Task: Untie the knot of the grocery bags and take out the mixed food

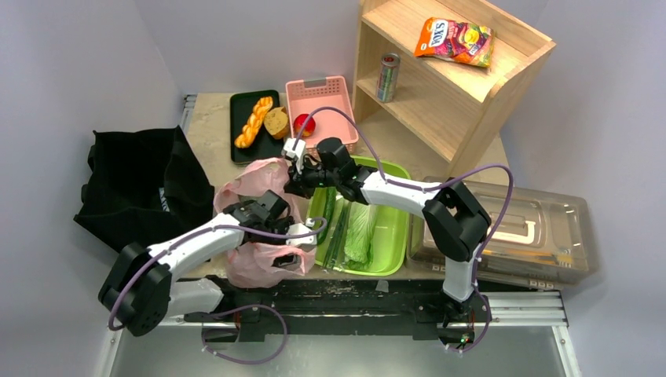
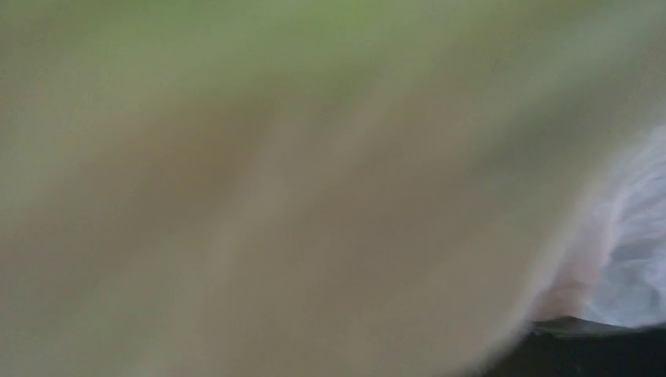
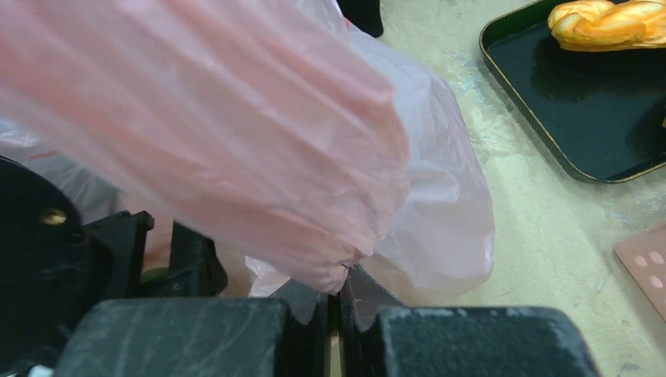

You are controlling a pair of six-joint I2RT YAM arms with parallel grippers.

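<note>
The pink grocery bag [image 1: 255,263] lies crumpled at the near left, beside the green tub [image 1: 397,177]. My right gripper [image 1: 295,171] is shut, pinching a fold of the bag [image 3: 236,133] and holding it up. My left gripper [image 1: 302,238] is low at the bag's right side, against the tub's edge. Its wrist view is a blur of pale green-beige with a strip of plastic [image 2: 628,251], and its fingers are hidden. I cannot make out the knot. Napa cabbage [image 1: 361,232] and green stalks [image 1: 338,232] lie in the tub. Braided bread [image 1: 254,122] and round bread [image 1: 276,122] sit on the black tray [image 1: 239,153].
A pink basket [image 1: 345,94] holds a red fruit [image 1: 303,124]. To the right of it, a wooden shelf [image 1: 463,110] carries a can [image 1: 388,76] and a snack packet [image 1: 455,39]. A black cloth bag [image 1: 141,184] lies left, and a clear lidded box [image 1: 542,228] right.
</note>
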